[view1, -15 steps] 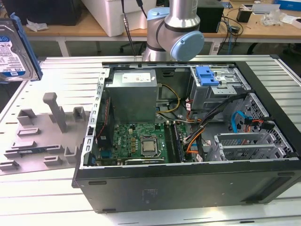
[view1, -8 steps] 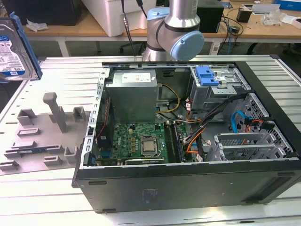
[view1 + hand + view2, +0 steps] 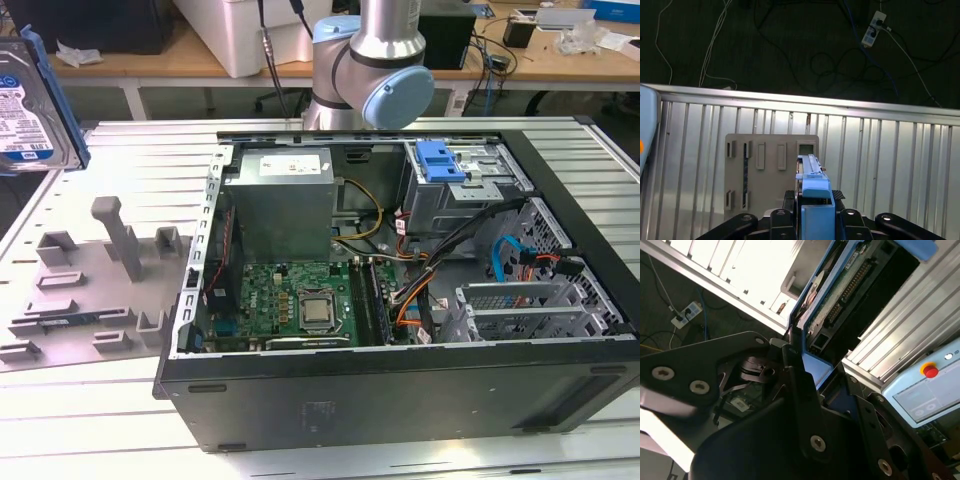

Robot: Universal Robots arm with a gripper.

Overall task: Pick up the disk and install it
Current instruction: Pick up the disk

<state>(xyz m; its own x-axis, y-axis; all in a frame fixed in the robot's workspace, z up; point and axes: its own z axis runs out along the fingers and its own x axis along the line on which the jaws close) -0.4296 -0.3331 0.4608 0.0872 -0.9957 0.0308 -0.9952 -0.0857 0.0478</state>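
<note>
Silver arm [image 3: 385,25], blue cap [image 3: 398,97], black gripper [image 3: 816,215]

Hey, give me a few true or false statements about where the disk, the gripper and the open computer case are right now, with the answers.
1. The gripper is shut on the disk by its blue carrier. True.
2. The disk sits in a bay inside the computer case. False: it is held up outside the case, at the exterior view's left edge.
3. The case lies with its open side up, motherboard exposed. True.
4. The grey fixture plate lies at the exterior view's right of the case. False: it lies at the left.
5. A blue bracket sits on the drive cage inside the case. True.
</note>
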